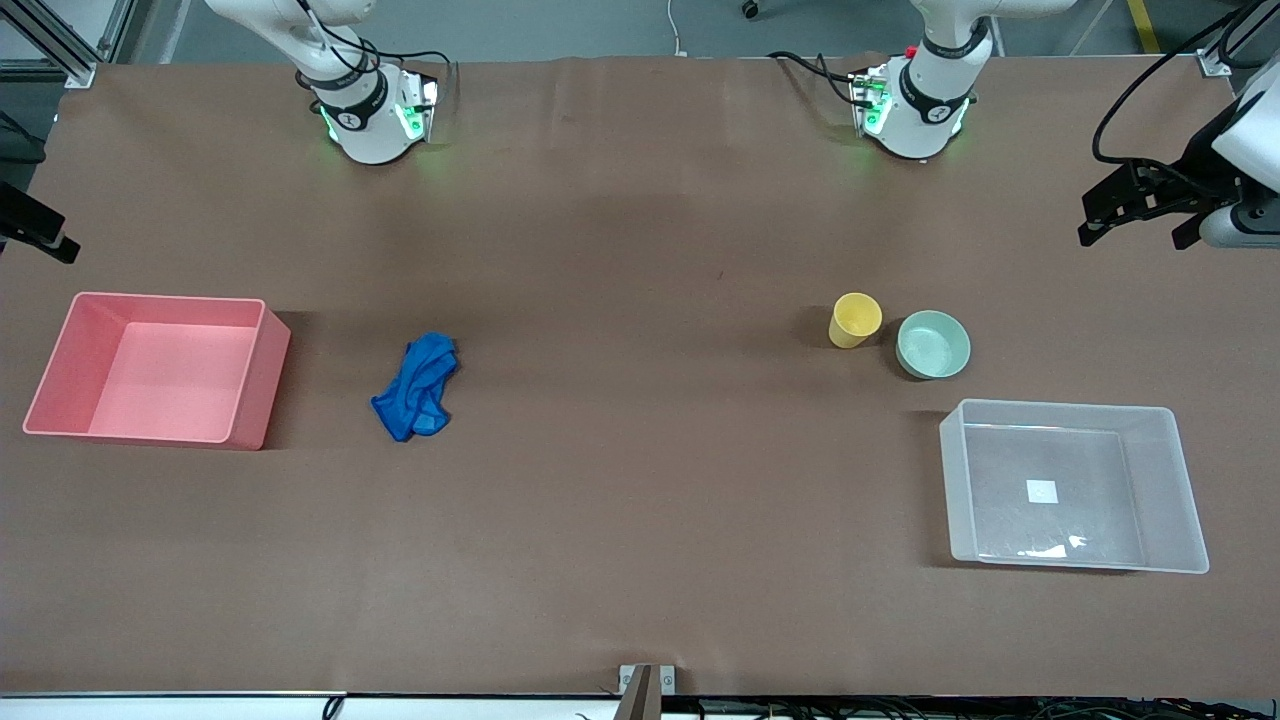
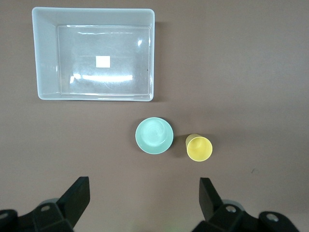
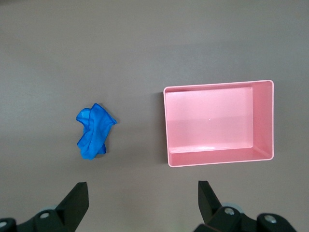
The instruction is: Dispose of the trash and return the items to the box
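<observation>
The blue rag (image 1: pixel 418 388) lies crumpled on the table beside the pink bin; it also shows in the right wrist view (image 3: pixel 94 130). The yellow cup (image 1: pixel 855 320) stands upright next to the mint-green bowl (image 1: pixel 933 344). Both are a little farther from the front camera than the empty clear bin (image 1: pixel 1182 490). The left wrist view shows the cup (image 2: pixel 199 148), the bowl (image 2: pixel 154 135) and the clear bin (image 2: pixel 46 58). My left gripper (image 1: pixel 1135 225) (image 2: pixel 144 198) is open and empty, high over the left arm's end of the table. My right gripper (image 1: pixel 45 240) (image 3: pixel 143 198) is open and empty, high over the right arm's end.
The empty pink bin (image 1: pixel 258 380) stands at the right arm's end of the table and shows in the right wrist view (image 3: pixel 167 126). Brown table surface stretches between the rag and the cup. The two arm bases stand along the edge farthest from the front camera.
</observation>
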### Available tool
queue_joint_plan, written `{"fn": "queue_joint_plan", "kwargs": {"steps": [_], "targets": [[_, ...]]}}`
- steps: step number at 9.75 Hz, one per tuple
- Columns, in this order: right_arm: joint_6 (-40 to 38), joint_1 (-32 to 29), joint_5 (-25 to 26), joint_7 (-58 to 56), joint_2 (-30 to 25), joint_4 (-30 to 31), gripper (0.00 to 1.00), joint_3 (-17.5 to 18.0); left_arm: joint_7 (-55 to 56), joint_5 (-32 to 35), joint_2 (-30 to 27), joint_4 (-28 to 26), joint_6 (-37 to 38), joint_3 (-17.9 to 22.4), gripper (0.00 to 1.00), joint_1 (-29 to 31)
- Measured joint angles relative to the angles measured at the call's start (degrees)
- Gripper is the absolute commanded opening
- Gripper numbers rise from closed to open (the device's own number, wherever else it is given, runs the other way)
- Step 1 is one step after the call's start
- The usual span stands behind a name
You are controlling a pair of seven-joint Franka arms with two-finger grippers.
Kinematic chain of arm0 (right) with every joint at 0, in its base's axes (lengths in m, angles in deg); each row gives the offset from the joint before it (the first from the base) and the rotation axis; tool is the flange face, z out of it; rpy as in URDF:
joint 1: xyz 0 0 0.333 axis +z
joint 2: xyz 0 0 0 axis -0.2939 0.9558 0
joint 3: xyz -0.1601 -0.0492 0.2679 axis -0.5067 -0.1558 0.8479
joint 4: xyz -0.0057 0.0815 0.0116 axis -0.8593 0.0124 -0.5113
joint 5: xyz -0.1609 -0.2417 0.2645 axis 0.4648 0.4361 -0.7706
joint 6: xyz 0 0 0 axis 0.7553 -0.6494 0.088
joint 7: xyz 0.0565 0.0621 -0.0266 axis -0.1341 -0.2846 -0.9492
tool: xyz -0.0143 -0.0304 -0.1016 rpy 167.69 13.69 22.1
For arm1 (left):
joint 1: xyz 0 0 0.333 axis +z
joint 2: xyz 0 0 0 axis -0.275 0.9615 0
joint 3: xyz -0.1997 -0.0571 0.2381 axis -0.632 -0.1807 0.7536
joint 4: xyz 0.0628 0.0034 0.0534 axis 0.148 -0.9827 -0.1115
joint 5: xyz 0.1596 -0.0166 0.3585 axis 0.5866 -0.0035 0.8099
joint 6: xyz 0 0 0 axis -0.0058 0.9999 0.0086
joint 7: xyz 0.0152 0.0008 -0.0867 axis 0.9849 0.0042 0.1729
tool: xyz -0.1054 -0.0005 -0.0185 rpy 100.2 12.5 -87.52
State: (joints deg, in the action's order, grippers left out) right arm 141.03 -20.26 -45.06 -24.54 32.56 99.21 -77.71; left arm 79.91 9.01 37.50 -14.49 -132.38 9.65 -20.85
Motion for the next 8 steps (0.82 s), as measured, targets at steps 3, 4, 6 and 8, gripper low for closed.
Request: {"fn": "queue_joint_plan", "kwargs": {"steps": [3, 4, 6, 8], "targets": [[0.00, -0.01, 0.00, -0.02, 0.00, 0.00, 1.00, -0.01, 0.00, 0.00, 0.00, 0.00, -0.06, 0.00, 1.00, 0.00], [0.00, -0.01, 0.00, -0.03, 0.00, 0.00, 1.00, -0.03, 0.01, 0.00, 0.00, 0.00, -0.06, 0.00, 1.00, 0.00], [-0.10, -0.01, 0.00, -0.09, 0.00, 0.00, 1.00, -0.05, 0.07, 0.00, 0.12, -0.04, -0.06, 0.24, 0.97, 0.03], [-0.09, 0.11, -0.03, -0.10, 0.00, 0.00, 1.00, 0.24, -0.02, 0.00, 0.44, -0.74, -0.64, 0.94, 0.98, 0.08]]}}
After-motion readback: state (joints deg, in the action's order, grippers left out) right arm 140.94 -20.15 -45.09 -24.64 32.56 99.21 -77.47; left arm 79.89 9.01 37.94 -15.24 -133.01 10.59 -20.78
